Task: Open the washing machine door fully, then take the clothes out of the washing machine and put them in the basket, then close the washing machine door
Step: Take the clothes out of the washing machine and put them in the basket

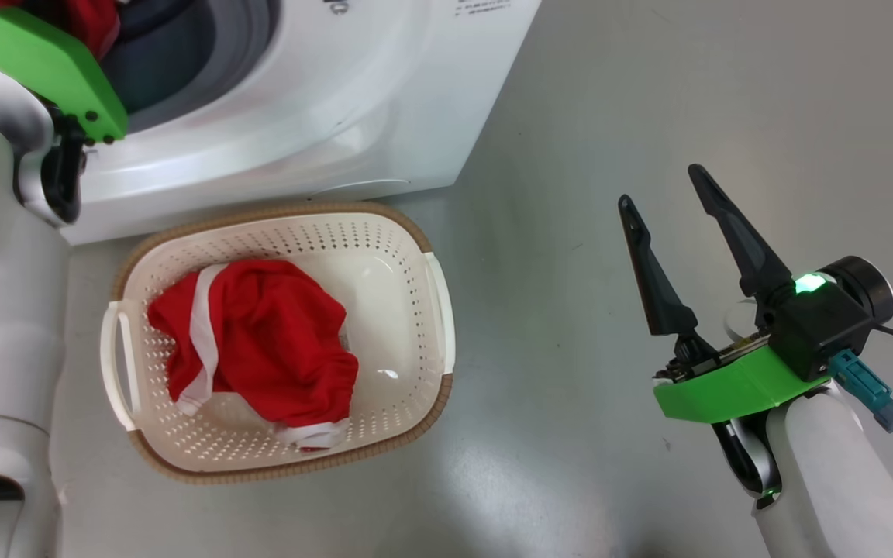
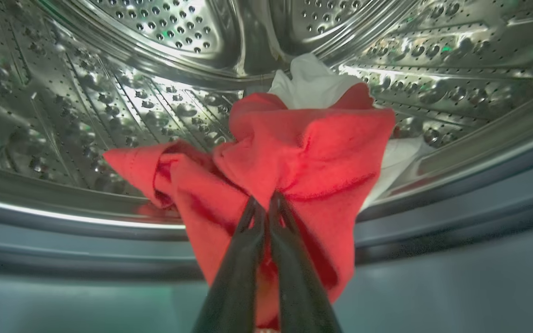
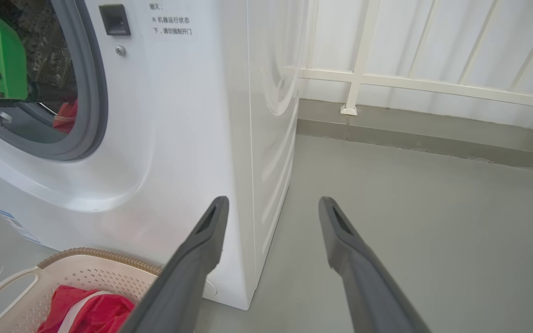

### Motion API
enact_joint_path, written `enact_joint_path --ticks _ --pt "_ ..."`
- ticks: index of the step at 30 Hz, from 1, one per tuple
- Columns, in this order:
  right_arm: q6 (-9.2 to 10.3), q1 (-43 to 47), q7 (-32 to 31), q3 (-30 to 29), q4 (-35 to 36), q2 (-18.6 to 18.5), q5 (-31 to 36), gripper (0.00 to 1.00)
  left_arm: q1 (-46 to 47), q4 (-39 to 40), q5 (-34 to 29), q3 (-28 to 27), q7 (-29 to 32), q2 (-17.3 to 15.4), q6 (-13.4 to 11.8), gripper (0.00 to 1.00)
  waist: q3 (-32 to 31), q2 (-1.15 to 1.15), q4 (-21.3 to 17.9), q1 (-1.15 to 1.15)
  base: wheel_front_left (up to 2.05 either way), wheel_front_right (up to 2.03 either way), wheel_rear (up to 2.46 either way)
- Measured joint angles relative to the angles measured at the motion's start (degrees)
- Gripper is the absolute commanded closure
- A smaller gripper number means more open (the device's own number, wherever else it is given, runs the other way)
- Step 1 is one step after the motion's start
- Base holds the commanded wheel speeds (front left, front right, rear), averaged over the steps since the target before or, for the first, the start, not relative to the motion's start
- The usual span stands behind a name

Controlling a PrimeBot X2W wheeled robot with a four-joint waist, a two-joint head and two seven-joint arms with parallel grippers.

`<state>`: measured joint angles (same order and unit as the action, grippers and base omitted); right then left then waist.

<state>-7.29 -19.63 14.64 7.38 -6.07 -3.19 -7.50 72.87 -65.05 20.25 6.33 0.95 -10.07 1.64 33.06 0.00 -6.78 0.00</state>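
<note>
at the far left the left arm [image 1: 5, 310] reaches into the mouth of the washing machine [image 1: 322, 101]. seen from its wrist, the left gripper [image 2: 263, 200] has its two dark fingers pressed together on a fold of a red garment [image 2: 312, 148] with white panels. that garment lies low in the steel drum [image 2: 109, 115], just behind the grey rubber ring [image 2: 479, 199]. the step in hand looks like lifting this piece out. the pinch takes only a bunched edge near the front, so the pull is best begun slowly and slightly upward, letting the rest of the cloth gather and hang before it crosses the ring. a fast straight drag could snag the trailing white part on the lip or let the fold slip from the tips. once clear of the opening, the arm should swing down and to the right over the basket [image 1: 276, 211]. the basket sits on the floor just in front of the machine and already holds a red piece [image 1: 268, 333] with white trim toward its left side, so releasing low over the bare right half would keep the load from spilling over the rim. further right, the right gripper [image 1: 660, 184] hangs over the grey floor [image 1: 609, 93], well apart from the basket, its jaws spread wide and empty. it need only keep out of the path.
</note>
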Motion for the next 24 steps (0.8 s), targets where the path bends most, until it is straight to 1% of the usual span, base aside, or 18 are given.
enact_joint_path --ticks 8,13,19,24 --pt "0.0 0.0 0.0 -0.5 0.0 0.0 0.0 0.0 -2.6 2.5 0.0 1.1 -7.6 0.1 1.5 1.0 -1.1 0.0 1.2 0.0 0.0 0.0 0.0" --pt "0.0 0.0 0.0 -0.9 0.0 0.0 0.0 0.0 -5.8 6.0 -0.2 2.0 -12.4 0.2 2.2 1.0 -2.0 0.0 2.1 0.0 0.0 0.0 0.0" --pt "0.0 0.2 0.0 -1.4 -0.1 0.0 0.0 0.0 -10.7 11.4 -0.4 2.6 -14.7 0.5 2.4 1.0 -3.8 0.0 3.2 0.0 0.0 0.0 0.0" --pt "0.0 1.0 0.0 -1.6 -0.3 0.0 0.0 0.0 -16.0 18.1 -0.7 2.6 -15.2 0.6 2.2 1.0 -5.8 0.0 3.9 0.0 0.0 0.0 0.0"
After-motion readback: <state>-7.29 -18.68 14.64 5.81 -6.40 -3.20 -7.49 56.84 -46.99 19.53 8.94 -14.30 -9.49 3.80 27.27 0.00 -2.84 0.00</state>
